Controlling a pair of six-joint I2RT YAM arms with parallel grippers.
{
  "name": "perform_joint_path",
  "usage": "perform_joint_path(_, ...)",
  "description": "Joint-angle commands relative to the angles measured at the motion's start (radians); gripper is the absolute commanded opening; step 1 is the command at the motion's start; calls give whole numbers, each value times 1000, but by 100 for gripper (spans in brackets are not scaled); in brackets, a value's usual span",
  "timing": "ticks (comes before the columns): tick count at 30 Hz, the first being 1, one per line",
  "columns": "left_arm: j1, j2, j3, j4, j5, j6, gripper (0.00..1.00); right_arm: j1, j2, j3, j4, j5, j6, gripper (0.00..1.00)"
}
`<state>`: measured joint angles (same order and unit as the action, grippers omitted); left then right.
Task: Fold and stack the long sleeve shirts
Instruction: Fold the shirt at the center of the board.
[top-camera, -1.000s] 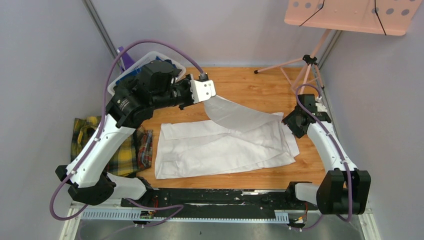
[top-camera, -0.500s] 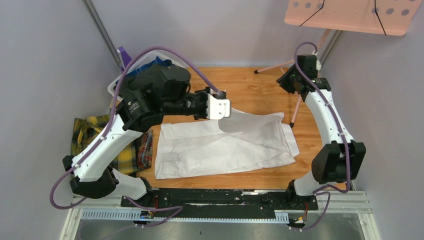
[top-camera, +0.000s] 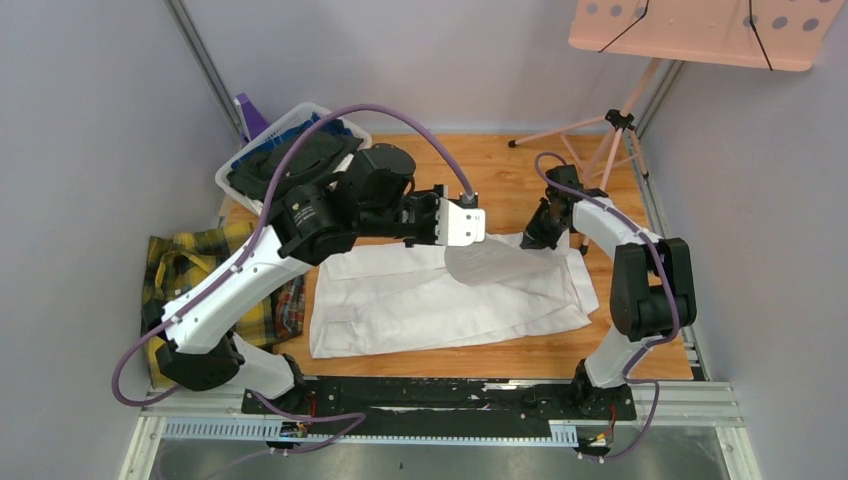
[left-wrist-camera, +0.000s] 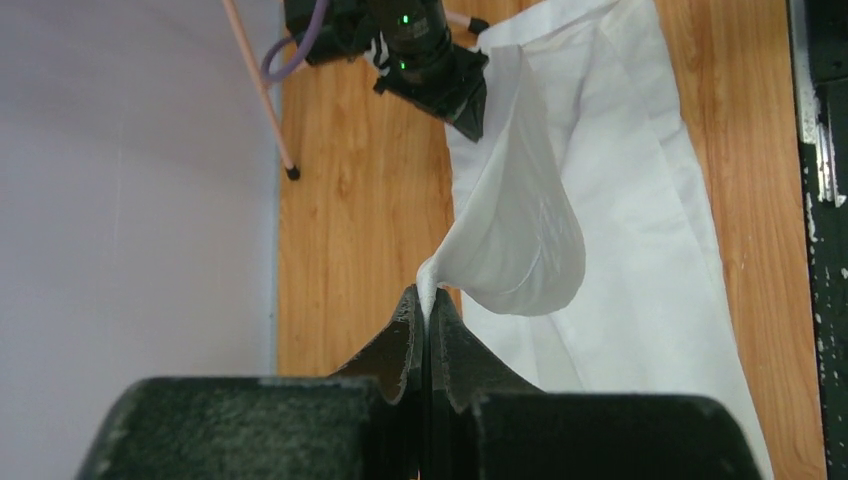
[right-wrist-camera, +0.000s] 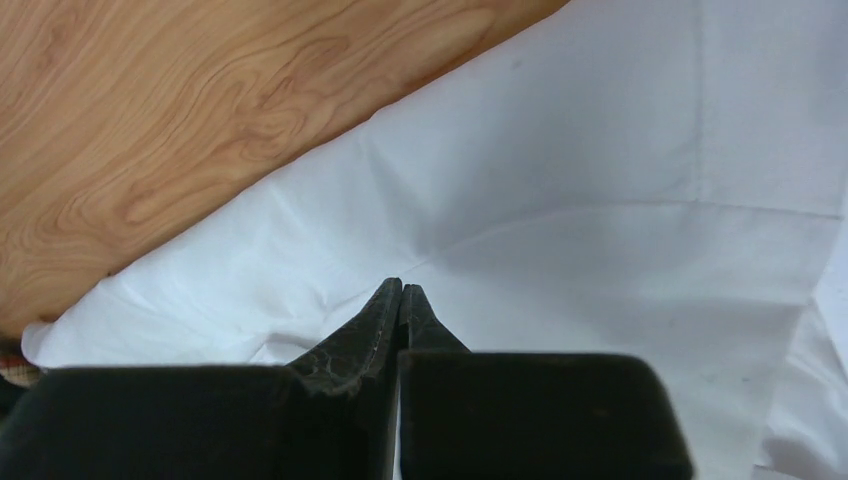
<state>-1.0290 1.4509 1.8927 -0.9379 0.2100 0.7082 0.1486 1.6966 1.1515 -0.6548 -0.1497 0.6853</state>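
Note:
The white long sleeve shirt (top-camera: 430, 300) lies flat across the middle of the wooden table. My left gripper (top-camera: 480, 238) is shut on the end of its sleeve (left-wrist-camera: 520, 230), and the lifted cloth hangs in a loop above the shirt's body; the pinch shows at the jaw tips (left-wrist-camera: 424, 295). My right gripper (top-camera: 530, 238) is shut, with its tips down on the shirt's far edge (right-wrist-camera: 401, 288) and no cloth visible between the jaws. In the left wrist view the right gripper (left-wrist-camera: 470, 115) sits where the sleeve meets the body. The plaid shirt (top-camera: 190, 270) lies crumpled at the left edge.
A white basket (top-camera: 300, 112) holding dark clothes stands at the back left, under my left arm. A pink music stand's tripod (top-camera: 610, 125) stands at the back right, with one leg tip (left-wrist-camera: 291, 173) on the wood. Grey walls close in on both sides.
My right arm swung in from the far right and came down onto the shirt's far edge, its jaws closing. My left gripper carried the sleeve rightward and lower.

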Motion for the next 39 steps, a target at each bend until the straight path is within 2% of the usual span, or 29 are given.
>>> perform_joint_path(1,57,-86,-75,32,-103,-69,0,-16,39,27,6,110,-9,0)
perform_joint_path(3,136,-107,-109,24,-100,-119,0,-18,57,34,-1,133,-7,0)
perform_joint_path(5,263,-136,-157,13,-75,-161,0,-18,64,40,-5,135,-2,0)
perform_joint_path(9,370,-208,-358,44,-63,-192,0,-18,56,53,-12,146,8,0)
perform_joint_path(13,418,-248,-573,93,-88,-219,0,-17,46,83,-31,149,1,0)
perform_joint_path(15,440,-247,-624,105,-88,-228,0,-15,48,104,-46,190,-6,0)
perform_joint_path(18,466,-228,-661,108,-85,-232,0,-11,55,132,-61,209,-17,0)
perform_joint_path(26,492,-156,-649,-14,-38,-233,0,4,95,196,-93,260,-53,0)
perform_joint_path(30,498,-165,-725,27,-65,-253,0,31,91,227,-116,324,-52,0)
perform_joint_path(35,499,-136,-839,126,-102,-242,0,74,58,277,-147,393,-45,10)
perform_joint_path(37,501,-96,-862,145,-108,-225,9,91,39,288,-153,424,-43,14)
perform_joint_path(39,508,-71,-886,175,-133,-215,25,108,14,297,-158,456,-44,19)
